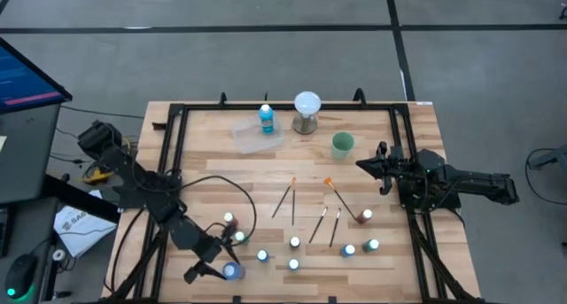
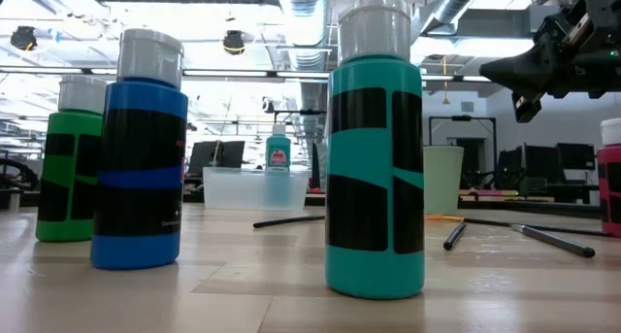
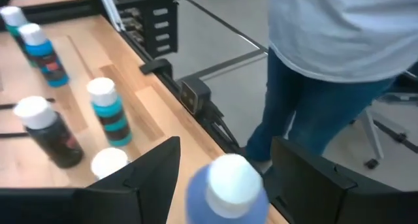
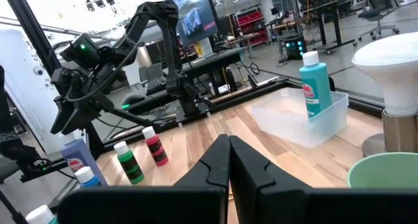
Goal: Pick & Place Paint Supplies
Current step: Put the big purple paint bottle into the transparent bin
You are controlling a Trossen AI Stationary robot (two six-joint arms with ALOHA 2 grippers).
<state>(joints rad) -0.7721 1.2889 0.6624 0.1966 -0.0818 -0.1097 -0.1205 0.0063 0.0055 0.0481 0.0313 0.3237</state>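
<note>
Paint bottles with white caps stand near the table's front edge, among them a teal one [image 2: 375, 149], a blue one [image 2: 141, 149] and a green one [image 2: 68, 158]. Thin brushes [image 1: 317, 226] lie flat mid-table. My left gripper [image 1: 213, 270] is open at the front left. Its fingers stand on either side of a blue bottle [image 3: 225, 191] that is upright on the wood. My right gripper [image 4: 228, 160] is shut and hovers over the table's right side [image 1: 372, 167], holding nothing.
At the far side are a clear tray [image 1: 257, 136] holding a teal bottle [image 1: 266, 118], a white globe on a metal base [image 1: 306, 111] and a green cup [image 1: 342, 144]. A black frame [image 1: 168, 153] rims the table. A person [image 3: 326, 87] stands just beyond the front edge.
</note>
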